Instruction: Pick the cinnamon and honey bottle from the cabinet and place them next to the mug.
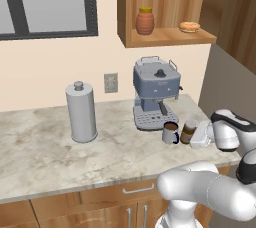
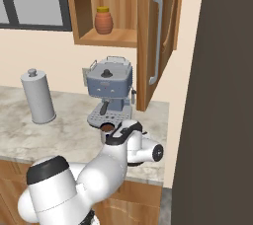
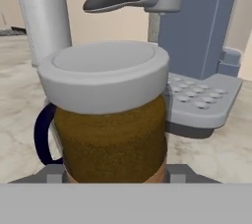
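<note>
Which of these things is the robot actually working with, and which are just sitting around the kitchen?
Part of the job:
cinnamon, gripped by the gripper, on the counter beside the mug

Just sitting about:
honey bottle, on the cabinet shelf
coffee machine
grey canister
pastry on the shelf

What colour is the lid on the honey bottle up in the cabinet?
Yellow. The honey bottle shows it best in the left base view, on the cabinet shelf.

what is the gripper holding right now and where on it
The gripper is shut on the cinnamon, fingers on either side of the jar's lower body, beside the mug.
</note>
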